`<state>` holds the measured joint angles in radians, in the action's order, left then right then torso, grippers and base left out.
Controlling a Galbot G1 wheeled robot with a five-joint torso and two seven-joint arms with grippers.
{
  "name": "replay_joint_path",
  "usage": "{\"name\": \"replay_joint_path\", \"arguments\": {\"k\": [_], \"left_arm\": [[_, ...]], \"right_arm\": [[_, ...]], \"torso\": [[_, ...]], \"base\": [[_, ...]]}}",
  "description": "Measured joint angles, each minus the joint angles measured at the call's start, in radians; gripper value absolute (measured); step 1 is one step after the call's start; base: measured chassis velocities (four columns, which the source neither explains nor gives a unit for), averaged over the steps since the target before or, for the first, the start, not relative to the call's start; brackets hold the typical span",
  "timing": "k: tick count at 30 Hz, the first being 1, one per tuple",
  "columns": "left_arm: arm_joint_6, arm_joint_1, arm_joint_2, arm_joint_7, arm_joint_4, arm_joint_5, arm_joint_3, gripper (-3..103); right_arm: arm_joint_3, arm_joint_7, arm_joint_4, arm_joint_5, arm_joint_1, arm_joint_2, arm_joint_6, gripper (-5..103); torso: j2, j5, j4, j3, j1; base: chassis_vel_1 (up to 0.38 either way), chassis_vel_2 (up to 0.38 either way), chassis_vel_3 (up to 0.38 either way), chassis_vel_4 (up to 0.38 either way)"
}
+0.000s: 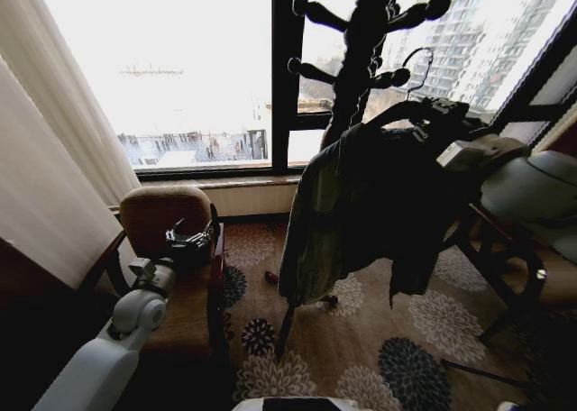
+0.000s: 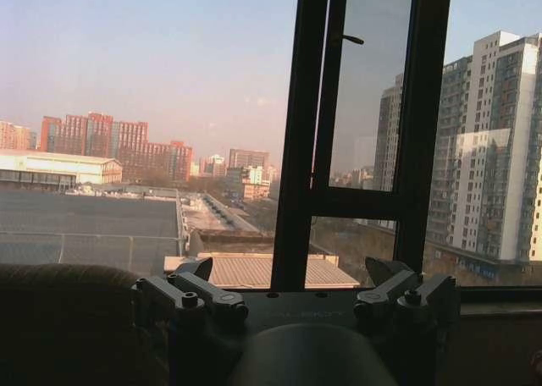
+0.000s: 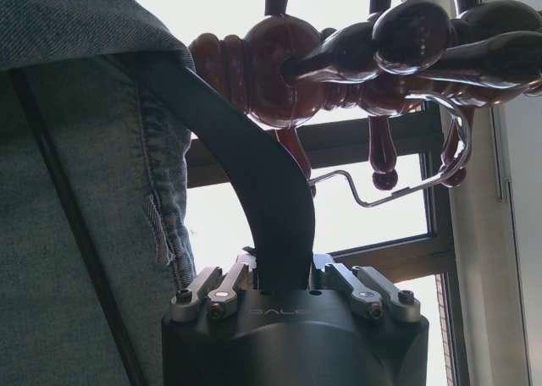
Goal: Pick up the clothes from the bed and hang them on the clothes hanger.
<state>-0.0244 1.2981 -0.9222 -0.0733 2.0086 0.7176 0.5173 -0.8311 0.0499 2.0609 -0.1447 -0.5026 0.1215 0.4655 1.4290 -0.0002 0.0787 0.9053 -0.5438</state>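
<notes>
- Step in hand, as I judge it: the hanging itself. The denim jacket [image 1: 361,213] is already draped on the black coat hanger [image 3: 254,183], and the right hand [image 3: 284,289] carries it up to the wooden coat stand [image 1: 361,59] by the window.
- The right hand is clamped on the hanger's black arm, which rises straight out from between its fingers; the jacket hangs just beside it, toward 9 o'clock in the right wrist view.
- The hanger's silver hook [image 3: 398,187] sits just under the stand's pegs [image 3: 423,39]; I cannot tell whether it bears on one.
- Next move calls for seating the hook firmly over a peg before letting go.
- The left hand [image 1: 191,244] is parked over the armchair [image 1: 171,222] at 8 o'clock in the head view, fingers spread, holding nothing.
</notes>
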Motion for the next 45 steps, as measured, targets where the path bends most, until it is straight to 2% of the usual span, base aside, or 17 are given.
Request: {"name": "replay_joint_path", "arguments": {"k": [27,45], "left_arm": [[0.000,0.000,0.000,0.000,0.000,0.000,0.000,100],[0.000,0.000,0.000,0.000,0.000,0.000,0.000,100]], "right_arm": [[-0.006,-0.024,-0.137,0.022,0.017,0.159,-0.040,28],[-0.025,-0.034,-0.191,0.022,0.014,0.254,-0.033,27]], "torso": [[0.000,0.0001,0.0000,0.000,0.000],[0.000,0.0002,0.0000,0.000,0.000]], "base": [[0.000,0.000,0.000,0.000],[0.000,0.000,0.000,0.000]]}}
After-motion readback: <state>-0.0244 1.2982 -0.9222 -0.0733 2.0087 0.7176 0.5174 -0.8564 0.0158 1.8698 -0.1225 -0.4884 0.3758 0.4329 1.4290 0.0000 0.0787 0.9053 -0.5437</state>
